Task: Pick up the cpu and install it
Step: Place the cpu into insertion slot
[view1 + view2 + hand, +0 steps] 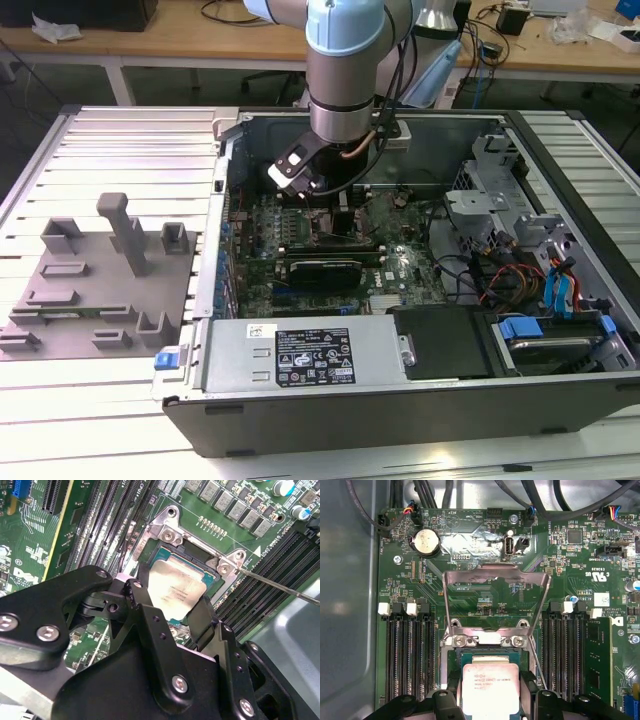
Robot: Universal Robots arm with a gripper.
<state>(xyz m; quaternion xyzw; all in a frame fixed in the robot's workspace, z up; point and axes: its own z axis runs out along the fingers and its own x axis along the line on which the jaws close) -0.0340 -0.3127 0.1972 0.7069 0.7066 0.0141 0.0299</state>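
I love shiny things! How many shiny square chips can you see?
1. The chip is at the open socket on the green board, right by the gripper. More could hide behind the arm.

Your bench (110, 410) is a ribbed metal surface. Directly on it you have the open computer case (400, 415) and, just beside it on the exterior view's left, a grey fixture tray (80, 310).
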